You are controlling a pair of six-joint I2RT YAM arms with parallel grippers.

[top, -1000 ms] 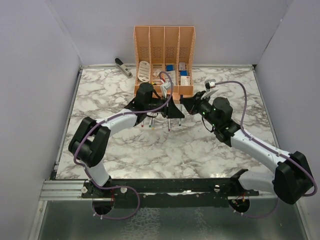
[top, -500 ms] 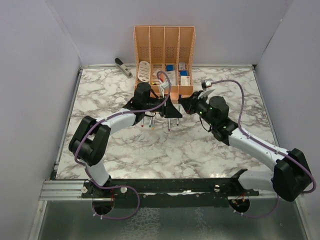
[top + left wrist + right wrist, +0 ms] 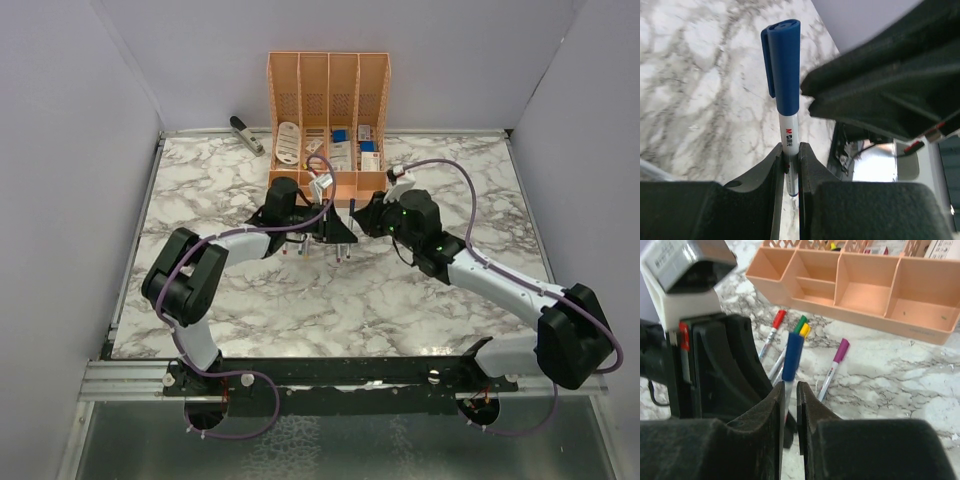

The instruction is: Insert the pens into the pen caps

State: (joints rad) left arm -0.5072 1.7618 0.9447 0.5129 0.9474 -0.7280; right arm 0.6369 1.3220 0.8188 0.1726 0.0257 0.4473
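My left gripper (image 3: 791, 155) is shut on the white barrel of a pen (image 3: 790, 137) that stands upright between its fingers. A blue pen cap (image 3: 785, 65) sits on the pen's top end. My right gripper (image 3: 790, 390) is right beside it, its jaws a narrow gap apart. The blue cap (image 3: 793, 355) shows just past its fingertips and nothing is pinched. Other capped pens lie on the marble below: red (image 3: 771, 330), green (image 3: 800, 325), yellow (image 3: 805, 330) and purple (image 3: 835, 360). In the top view both grippers meet in front of the organizer.
A peach desk organizer (image 3: 328, 110) with several compartments stands just behind the grippers, close to the pens. A black-and-silver stapler (image 3: 247, 134) lies at the back left. The marble table (image 3: 330, 310) is walled on three sides.
Both wrists have shifted slightly left and the right arm has closed in on the left. The right jaws have parted a little.
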